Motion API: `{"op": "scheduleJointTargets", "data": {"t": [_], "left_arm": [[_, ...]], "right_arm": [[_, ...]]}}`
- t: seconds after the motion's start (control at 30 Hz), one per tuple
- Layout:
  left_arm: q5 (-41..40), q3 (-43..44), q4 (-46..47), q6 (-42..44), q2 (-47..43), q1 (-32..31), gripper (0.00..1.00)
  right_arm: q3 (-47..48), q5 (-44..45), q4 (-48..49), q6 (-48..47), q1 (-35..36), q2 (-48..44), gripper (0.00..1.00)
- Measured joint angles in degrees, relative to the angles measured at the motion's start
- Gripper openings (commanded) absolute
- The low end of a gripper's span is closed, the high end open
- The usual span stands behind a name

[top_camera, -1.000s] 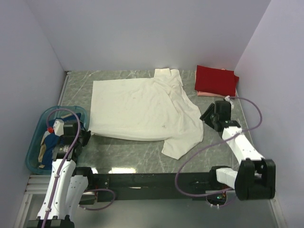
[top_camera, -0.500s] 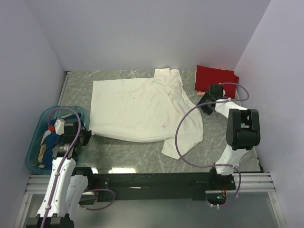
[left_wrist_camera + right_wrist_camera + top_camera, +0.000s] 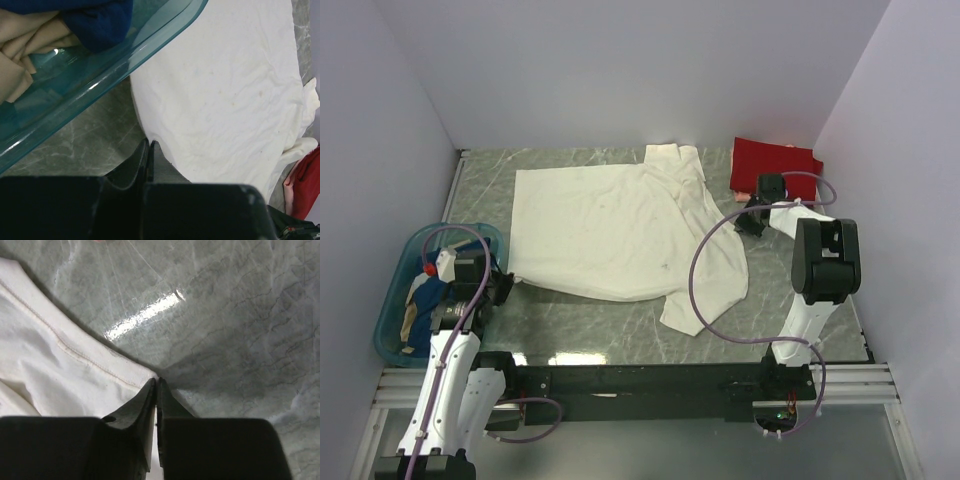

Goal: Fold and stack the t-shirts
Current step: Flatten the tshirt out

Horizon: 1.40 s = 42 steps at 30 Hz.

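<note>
Cream-white t-shirt [image 3: 620, 230] lies spread flat on the bench [image 3: 580, 325], not yet folded. Left jaws are pressed tight together at its near-left hem corner, the side toward the teal basket [image 3: 125, 60]. The left wrist view shows the cloth edge running into the tips, so we read it as a pinch on the hem. Right jaws are at the shirt's opposite side, on the collar edge, closed to a sliver with the stitched edge at the tips; we judge that a grip too. With hem and collar held, we reckon the step in hand is pulling the shirt out smooth. Red t-shirt [image 3: 775, 168] lies folded just past the shirt's far-right corner and probably starts the stack. Dark blue t-shirt [image 3: 95, 20] and tan t-shirt [image 3: 25, 45] are bunched in the basket, left of the shirt, probably queued for later.
</note>
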Motion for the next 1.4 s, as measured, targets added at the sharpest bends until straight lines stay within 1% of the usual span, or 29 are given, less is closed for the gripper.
{"op": "scheduleJointTargets", "data": {"t": [0.03,0.07,0.27,0.53,0.73,0.87,0.9,0.97,1.0,1.1,1.23,1.33,1.4], "left_arm": [[0.0,0.0,0.0,0.0,0.0,0.0,0.01],[0.0,0.0,0.0,0.0,0.0,0.0,0.01],[0.0,0.0,-0.1,0.0,-0.1,0.0,0.01],[0.1,0.0,-0.2,0.0,-0.2,0.0,0.01],[0.3,0.0,-0.5,0.0,-0.2,0.0,0.01],[0.2,0.0,-2.1,-0.4,-1.0,0.0,0.01],[0.2,0.0,-2.6,-0.5,-1.4,0.0,0.01],[-0.1,0.0,-3.5,-0.7,-2.5,0.0,0.01],[-0.2,0.1,-3.9,-1.0,-3.0,0.0,0.01],[-0.3,0.2,-4.3,-1.8,-4.3,0.0,0.01],[-0.3,0.2,-4.2,-2.6,-4.3,0.0,0.01],[-0.3,0.2,-4.0,-3.3,-3.4,0.0,0.01],[-0.3,0.1,-3.9,-3.6,-2.8,0.0,0.01]], "right_arm": [[0.0,0.1,-0.2,0.0,0.0,0.0,0.01],[0.0,0.3,-0.2,-0.1,0.0,-0.1,0.0],[-2.9,1.6,-0.5,0.1,-0.9,-2.6,0.0],[-9.6,1.8,-0.8,0.8,-7.8,-10.3,0.0],[-12.5,1.5,-0.4,1.1,-9.4,-12.9,0.01],[-13.5,1.3,-0.4,1.5,-10.0,-14.2,0.14],[-13.8,1.2,-0.4,1.6,-10.3,-14.9,0.24],[-14.4,0.9,-0.5,1.8,-10.8,-16.5,0.38],[-14.7,0.5,-0.6,1.9,-11.3,-17.8,0.48],[-16.0,-0.8,-0.9,1.8,-11.9,-22.2,0.51],[-20.3,-3.9,-1.0,1.8,-11.4,-31.8,0.51],[-24.4,-5.0,-1.4,1.8,-7.7,-40.8,0.51],[-27.6,-4.9,-2.1,1.9,-2.2,-46.7,0.51]]}}
